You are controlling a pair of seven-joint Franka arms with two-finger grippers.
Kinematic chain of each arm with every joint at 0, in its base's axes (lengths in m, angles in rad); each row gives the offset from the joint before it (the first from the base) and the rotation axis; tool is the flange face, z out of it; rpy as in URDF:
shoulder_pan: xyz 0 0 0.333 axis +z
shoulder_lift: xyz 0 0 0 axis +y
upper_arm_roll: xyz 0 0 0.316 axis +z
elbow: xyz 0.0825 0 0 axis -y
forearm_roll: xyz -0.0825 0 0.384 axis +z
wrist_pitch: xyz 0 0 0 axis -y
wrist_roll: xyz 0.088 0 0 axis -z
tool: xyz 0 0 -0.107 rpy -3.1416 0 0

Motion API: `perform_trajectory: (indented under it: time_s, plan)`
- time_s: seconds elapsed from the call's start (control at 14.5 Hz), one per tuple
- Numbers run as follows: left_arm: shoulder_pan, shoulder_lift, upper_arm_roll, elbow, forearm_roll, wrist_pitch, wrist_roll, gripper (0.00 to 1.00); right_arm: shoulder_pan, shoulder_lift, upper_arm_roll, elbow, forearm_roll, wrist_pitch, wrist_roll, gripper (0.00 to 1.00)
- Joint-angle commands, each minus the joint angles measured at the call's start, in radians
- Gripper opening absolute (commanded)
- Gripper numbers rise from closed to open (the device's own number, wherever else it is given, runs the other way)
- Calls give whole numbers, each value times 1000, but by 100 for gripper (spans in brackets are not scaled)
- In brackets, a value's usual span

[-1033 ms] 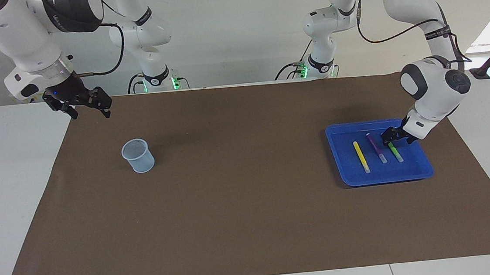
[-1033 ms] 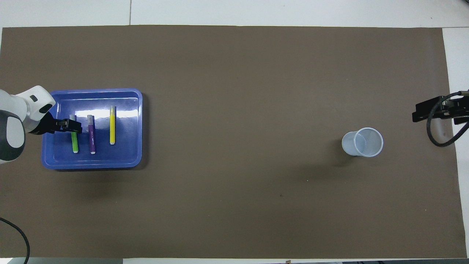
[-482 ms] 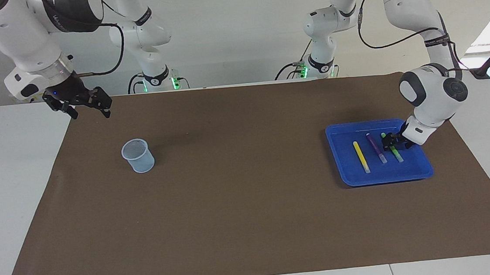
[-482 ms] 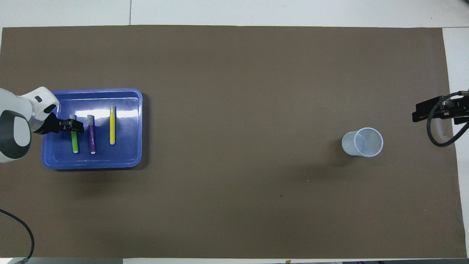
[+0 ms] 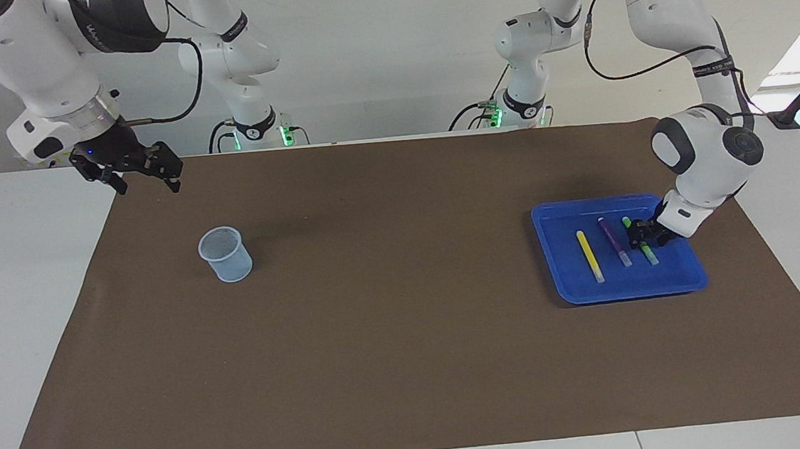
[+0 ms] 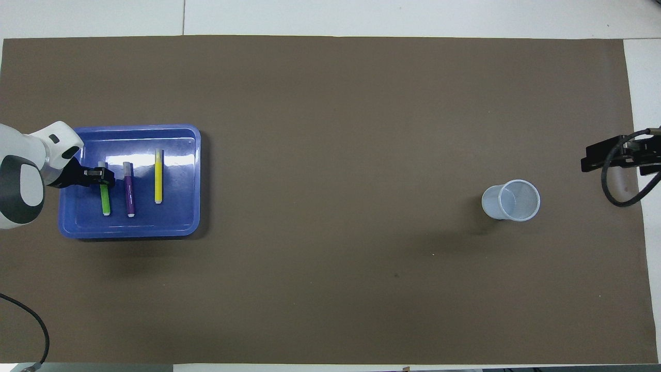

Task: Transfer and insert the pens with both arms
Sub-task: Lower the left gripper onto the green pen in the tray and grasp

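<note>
Three pens lie side by side in a blue tray toward the left arm's end of the table: yellow, purple and green. My left gripper is down in the tray, closing on the middle of the green pen, which still lies flat. In the overhead view the left gripper covers the upper half of the green pen, beside the purple and yellow pens. My right gripper is open and empty, held in the air over the mat's edge at its own end.
A pale translucent cup stands upright on the brown mat toward the right arm's end, also in the overhead view. My two white arms have their green-lit bases at the table's edge.
My left gripper has sunk from above the green pen down onto it and its fingers have drawn in around it. The right arm has not moved.
</note>
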Motion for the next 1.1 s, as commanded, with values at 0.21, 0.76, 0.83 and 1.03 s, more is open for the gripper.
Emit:
perform_trajectory:
  time_s: [0.21,0.76,0.83,1.03]
  plan:
    - [3,14,-1,6,13,19,-5,0,-3,-6,3,1,11,-16,12,100]
    - [-17,13,-4,103,-17,-114,-23,0,-3,-6,3,-1,10,-16,12,100]
    - [-23,11,-4,142,-19,-175,-44,0,-3,-6,3,1,10,-16,12,100]
    - [-75,2,-6,261,-28,-350,-176,0,-6,-6,1,1,10,-13,1,100]
